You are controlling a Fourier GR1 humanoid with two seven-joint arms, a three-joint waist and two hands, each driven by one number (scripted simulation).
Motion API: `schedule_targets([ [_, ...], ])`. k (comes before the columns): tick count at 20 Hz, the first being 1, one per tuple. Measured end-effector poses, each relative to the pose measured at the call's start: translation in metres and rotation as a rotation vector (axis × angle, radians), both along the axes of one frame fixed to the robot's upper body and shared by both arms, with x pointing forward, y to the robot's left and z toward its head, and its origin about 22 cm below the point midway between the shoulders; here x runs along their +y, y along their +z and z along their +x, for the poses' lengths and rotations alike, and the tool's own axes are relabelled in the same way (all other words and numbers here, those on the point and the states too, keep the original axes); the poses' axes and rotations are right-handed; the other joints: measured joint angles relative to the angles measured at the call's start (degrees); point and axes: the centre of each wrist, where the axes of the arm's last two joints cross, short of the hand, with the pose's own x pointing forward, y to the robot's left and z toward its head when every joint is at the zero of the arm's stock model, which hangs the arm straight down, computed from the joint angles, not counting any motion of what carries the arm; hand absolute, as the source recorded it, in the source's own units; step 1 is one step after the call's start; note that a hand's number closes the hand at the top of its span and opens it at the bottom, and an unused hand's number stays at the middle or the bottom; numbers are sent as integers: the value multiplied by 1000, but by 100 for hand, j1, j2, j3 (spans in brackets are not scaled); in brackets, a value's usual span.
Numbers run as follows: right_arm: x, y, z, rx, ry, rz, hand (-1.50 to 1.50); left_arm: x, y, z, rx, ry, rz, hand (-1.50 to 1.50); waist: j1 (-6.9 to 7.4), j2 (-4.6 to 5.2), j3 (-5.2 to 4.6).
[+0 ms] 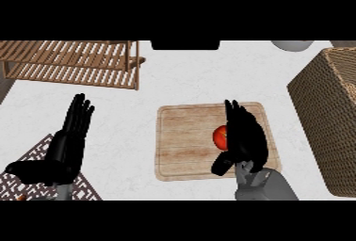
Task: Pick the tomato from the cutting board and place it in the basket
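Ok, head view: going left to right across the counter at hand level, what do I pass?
Patterned mat → left hand, open and resting → cutting board → tomato → right hand right beside it → wicker basket.

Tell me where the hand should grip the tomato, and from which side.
Around the tomato's round middle, from above and its right side: the right hand already covers that side, fingers straight, not yet curled. It lies free on the cutting board, left side exposed for the thumb.

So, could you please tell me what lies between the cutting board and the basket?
In the head view, only bare white counter separates the cutting board from the basket.
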Motion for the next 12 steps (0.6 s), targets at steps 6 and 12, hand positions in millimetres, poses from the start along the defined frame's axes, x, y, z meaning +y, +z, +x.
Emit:
schedule_targets([
  [6,1,-12,8,28,-7,3,-150,-2,4,4,-1,-1,4,0,3,3,1],
  [12,5,-21,13,43,-9,3,-150,1,2,6,-4,-3,6,0,5,2,0],
])
